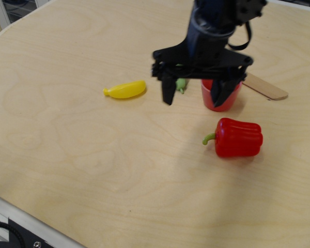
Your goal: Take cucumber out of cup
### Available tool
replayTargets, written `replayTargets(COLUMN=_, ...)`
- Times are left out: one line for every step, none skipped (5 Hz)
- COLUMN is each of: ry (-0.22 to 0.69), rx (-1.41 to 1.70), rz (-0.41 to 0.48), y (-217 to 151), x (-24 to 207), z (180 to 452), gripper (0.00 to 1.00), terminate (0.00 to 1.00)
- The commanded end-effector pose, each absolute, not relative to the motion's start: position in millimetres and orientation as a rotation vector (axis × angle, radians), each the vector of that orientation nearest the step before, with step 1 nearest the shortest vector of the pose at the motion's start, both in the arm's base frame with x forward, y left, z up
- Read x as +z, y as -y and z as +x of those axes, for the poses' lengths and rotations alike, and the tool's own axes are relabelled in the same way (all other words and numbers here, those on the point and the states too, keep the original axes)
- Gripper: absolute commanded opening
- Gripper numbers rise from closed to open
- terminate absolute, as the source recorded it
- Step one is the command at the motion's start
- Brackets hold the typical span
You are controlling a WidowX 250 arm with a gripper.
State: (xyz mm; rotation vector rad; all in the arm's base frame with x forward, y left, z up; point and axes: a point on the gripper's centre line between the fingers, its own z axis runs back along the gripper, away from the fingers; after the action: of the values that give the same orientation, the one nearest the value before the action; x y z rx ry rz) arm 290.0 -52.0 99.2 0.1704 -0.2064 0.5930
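The red cup (211, 99) stands on the wooden table (67, 155) at the back right, just behind the red pepper. My gripper (195, 94) is open and hangs low, with its right finger in front of the cup and its left finger to the cup's left. The arm and the crossbar cover the cup's mouth. The cucumber is hidden from view; I cannot see whether it lies in the cup.
A red bell pepper (238, 137) lies in front of the cup. A yellow banana (125, 90) lies to the left. A small pale-green piece (181, 84) shows between the fingers. A flat wooden stick (267, 88) lies behind the cup on the right.
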Motion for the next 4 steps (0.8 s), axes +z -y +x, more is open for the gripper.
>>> replayTargets(ry=0.31, rx=0.809, rz=0.144, y=63.3, x=102.5, z=350.3, gripper=1.0, terminate=0.0)
replayTargets(ry=0.321, rx=0.868, rz=0.123, y=67.6, x=90.2, z=371.0, gripper=1.0, terminate=0.0)
replayTargets(ry=0.342, rx=0.867, rz=0.109, y=68.2, x=85.3, z=382.8, gripper=1.0, terminate=0.0)
replayTargets(ry=0.345, rx=0.874, rz=0.111, y=67.6, x=82.0, z=389.6, gripper=1.0, terminate=0.0)
